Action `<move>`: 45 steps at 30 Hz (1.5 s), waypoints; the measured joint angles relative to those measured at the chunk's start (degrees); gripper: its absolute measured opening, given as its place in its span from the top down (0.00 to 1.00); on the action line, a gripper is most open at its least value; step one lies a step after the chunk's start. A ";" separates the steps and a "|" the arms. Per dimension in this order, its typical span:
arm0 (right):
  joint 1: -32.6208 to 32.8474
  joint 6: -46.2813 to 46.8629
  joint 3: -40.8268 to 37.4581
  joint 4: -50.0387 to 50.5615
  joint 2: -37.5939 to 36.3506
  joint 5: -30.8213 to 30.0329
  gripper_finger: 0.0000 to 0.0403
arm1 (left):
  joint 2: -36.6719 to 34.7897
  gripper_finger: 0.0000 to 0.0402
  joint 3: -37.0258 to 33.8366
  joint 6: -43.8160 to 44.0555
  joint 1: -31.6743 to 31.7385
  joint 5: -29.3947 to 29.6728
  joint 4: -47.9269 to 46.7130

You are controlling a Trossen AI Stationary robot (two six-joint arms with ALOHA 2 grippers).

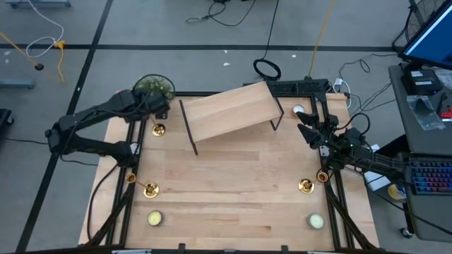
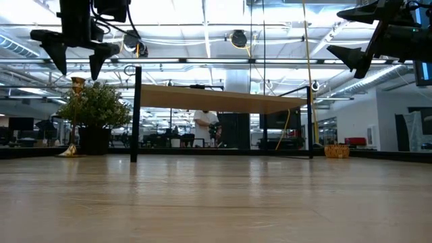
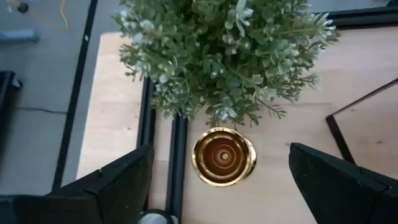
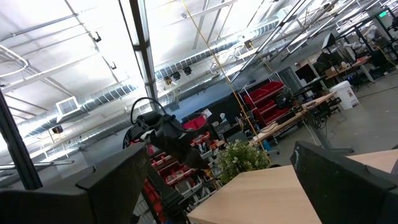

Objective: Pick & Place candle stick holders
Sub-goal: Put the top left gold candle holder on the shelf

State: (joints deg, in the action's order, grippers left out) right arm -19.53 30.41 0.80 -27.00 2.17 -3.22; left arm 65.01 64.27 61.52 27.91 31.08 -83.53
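Three gold candlesticks stand upright on their round bases on the wooden table: one at the far left [image 1: 158, 130] in front of a potted plant [image 1: 154, 87], one at the near left [image 1: 150, 189], one at the near right [image 1: 306, 185]. My left gripper [image 1: 159, 113] is open and hangs above the far-left candlestick [image 3: 222, 155], fingers pointing down, one on each side of it and clear of its top [image 2: 76, 84]. My right gripper [image 1: 305, 125] is open and empty, raised at the table's right side [image 2: 358, 50], pointing roughly level over the table.
A wooden shelf board on black legs [image 1: 233, 109] stands at the far middle. Pale tealight discs lie at the near left [image 1: 155, 219], near right [image 1: 316, 221] and far right [image 1: 299, 110]. The orange cup tops of the two near candlesticks show by the left [image 1: 131, 178] and right [image 1: 323, 176] frame rails.
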 joint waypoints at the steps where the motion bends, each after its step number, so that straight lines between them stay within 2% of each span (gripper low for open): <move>1: 0.01 0.00 0.00 0.00 0.00 0.00 0.06 | 0.05 0.09 0.00 0.00 0.34 -0.58 -0.02; 14: 0.00 -0.01 0.00 0.01 -0.01 0.01 0.06 | 0.40 0.09 -2.24 -1.41 2.09 -3.05 3.27; 21: 0.00 0.00 0.02 -0.33 0.00 0.00 0.06 | 0.38 0.09 -2.82 -1.05 2.23 -1.23 4.25; 33: 0.01 0.00 0.01 -1.11 -0.02 0.00 0.06 | 0.68 0.09 -2.84 -1.80 4.66 -2.63 4.13; 37: 0.00 0.00 0.00 -1.60 -0.02 0.01 0.06 | 0.68 0.16 -2.82 -2.20 5.29 -2.74 4.09; 45: 0.02 0.00 0.00 -1.53 -0.02 0.00 0.06 | 0.68 0.40 -2.84 -2.94 5.61 -2.59 4.09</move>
State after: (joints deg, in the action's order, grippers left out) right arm -19.51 30.41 0.80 -28.53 2.15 -3.22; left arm 65.69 61.43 58.58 33.52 28.49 -79.44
